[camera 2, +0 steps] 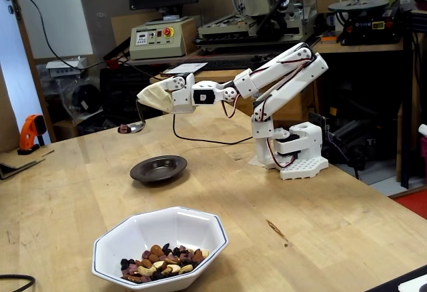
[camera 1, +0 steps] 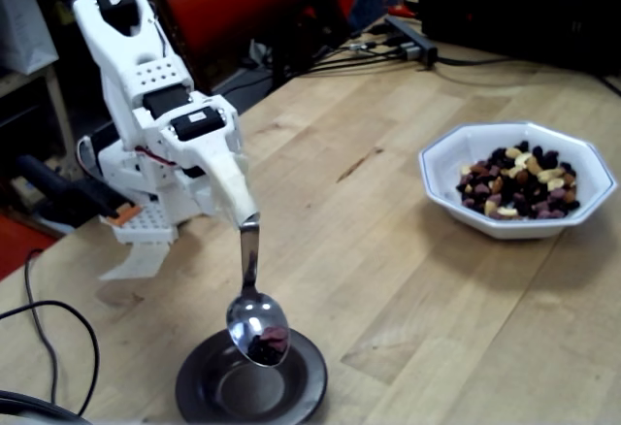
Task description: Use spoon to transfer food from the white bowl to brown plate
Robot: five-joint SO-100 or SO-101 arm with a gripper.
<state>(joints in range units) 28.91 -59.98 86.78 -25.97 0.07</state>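
Note:
My gripper (camera 1: 240, 210), its fingers wrapped in cream tape, is shut on the handle of the silver spoon (camera 1: 250, 255). The spoon hangs with its bowl facing up over the brown plate (camera 1: 307, 367) at the near left. A few dark food pieces (camera 1: 268, 346) lie in the spoon's bowl. The plate's centre looks empty. The white octagonal bowl (camera 1: 439, 169) stands at the right with a pile of mixed food (camera 1: 519, 182). In the other fixed view, the gripper (camera 2: 148, 100) holds the spoon (camera 2: 132, 127) above and left of the plate (camera 2: 144, 172). The white bowl (camera 2: 200, 223) with food (camera 2: 160, 263) sits at the front.
The white arm base (camera 1: 146, 221) stands at the table's left. A black cable (camera 1: 58, 316) loops over the near-left corner. A power strip with cables (camera 1: 412, 45) lies at the back edge. An orange tool (camera 2: 30, 132) sits far left in the other fixed view.

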